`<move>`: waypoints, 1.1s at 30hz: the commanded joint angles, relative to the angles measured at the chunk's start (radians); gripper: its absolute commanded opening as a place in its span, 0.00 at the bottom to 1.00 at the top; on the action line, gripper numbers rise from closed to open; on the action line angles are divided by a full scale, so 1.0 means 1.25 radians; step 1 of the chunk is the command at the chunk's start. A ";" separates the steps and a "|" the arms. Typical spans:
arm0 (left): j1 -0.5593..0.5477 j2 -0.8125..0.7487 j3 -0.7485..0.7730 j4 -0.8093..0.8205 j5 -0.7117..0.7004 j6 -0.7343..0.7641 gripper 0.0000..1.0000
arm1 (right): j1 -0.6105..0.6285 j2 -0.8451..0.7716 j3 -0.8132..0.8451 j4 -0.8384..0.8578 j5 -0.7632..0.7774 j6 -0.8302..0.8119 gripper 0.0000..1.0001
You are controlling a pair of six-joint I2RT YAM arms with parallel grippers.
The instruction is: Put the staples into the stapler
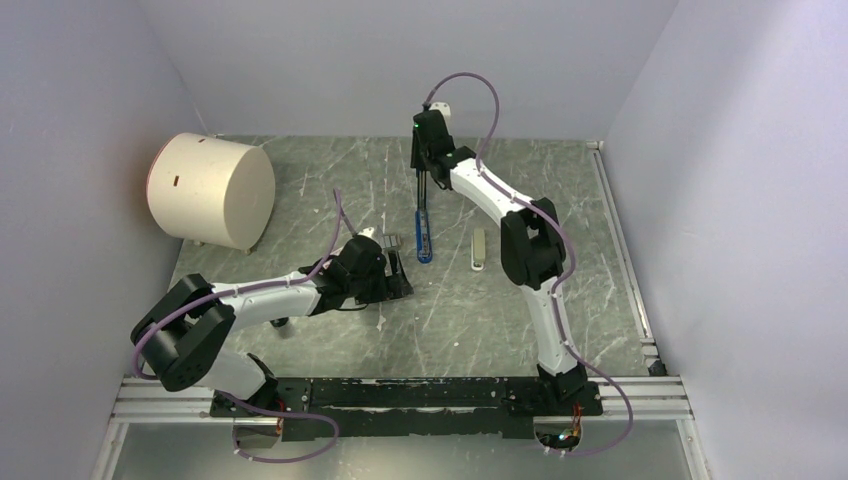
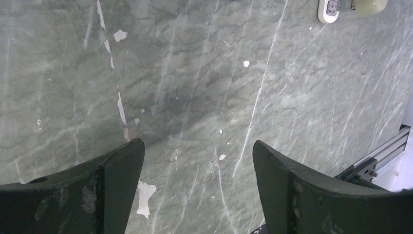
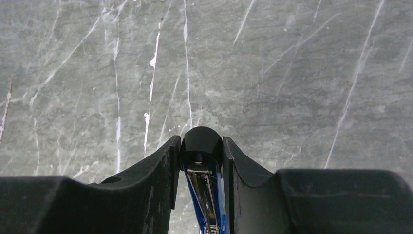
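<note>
Over the surface (image 1: 560, 300), your left tool (image 2: 198, 146) hangs wide and empty; your right tool (image 3: 201, 142) is pinched on the stapler (image 3: 204, 187) at its black end, blue body running back beneath it; gripped so near the end, it could pivot or slip during loading.

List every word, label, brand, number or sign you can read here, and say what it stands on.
No text can be read in any view.
stapler: no lettering shows on the blue body or the black end.
pale bar: too small to tell.
white piece: dark marks, too blurred to read.
drum: one dark slot, no lettering seen.
</note>
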 commanded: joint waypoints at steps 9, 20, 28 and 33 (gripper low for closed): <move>0.005 0.063 0.072 -0.001 0.019 0.022 0.54 | 0.025 -0.160 -0.162 -0.004 0.012 0.003 0.26; 0.006 0.104 0.069 0.073 0.006 -0.049 0.40 | 0.049 -0.247 -0.285 -0.003 0.002 0.043 0.25; 0.006 0.181 0.083 0.154 0.047 -0.085 0.43 | 0.087 -0.281 -0.320 -0.048 0.046 0.070 0.26; 0.007 0.211 0.077 0.184 0.056 -0.089 0.41 | 0.114 -0.287 -0.319 -0.068 0.074 0.071 0.26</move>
